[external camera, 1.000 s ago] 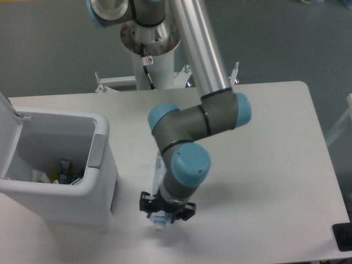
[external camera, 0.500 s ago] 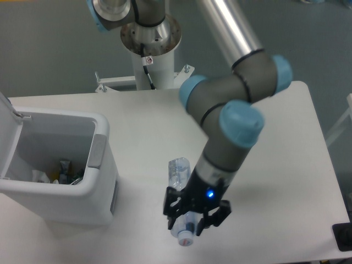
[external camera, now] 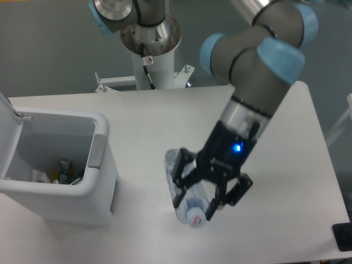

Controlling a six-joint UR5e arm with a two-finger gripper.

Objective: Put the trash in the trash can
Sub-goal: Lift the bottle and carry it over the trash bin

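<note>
**A:** What are you seeing at the left of the view?

**B:** You are looking at the trash can [external camera: 82, 192], standing on the white table [external camera: 297, 165] with its hinged lid [external camera: 8, 118] swung open at the far left edge. Its grey handle tab [external camera: 97, 150] is facing the table's middle. Inside, a few bits of waste [external camera: 63, 171] are lying at the bottom; whether the printed packet is among them, you cannot tell.

**A:** And moving right from the bin?

**B:** You are finding the clear bluish bottle [external camera: 179, 184], near the can but apart from it, tilted with its white cap [external camera: 196, 216] pointing toward the camera and appearing lifted clear of the tabletop.

**A:** What is holding it?

**B:** The gripper [external camera: 212, 190] is clamping the bottle between its black fingers [external camera: 181, 168], near the capped end. A blue light is glowing on the wrist [external camera: 237, 147].

**A:** Further right?

**B:** The arm's grey and light-blue links [external camera: 264, 49] are rising to the upper right, with the robot's base column [external camera: 151, 38] standing behind the table.
</note>
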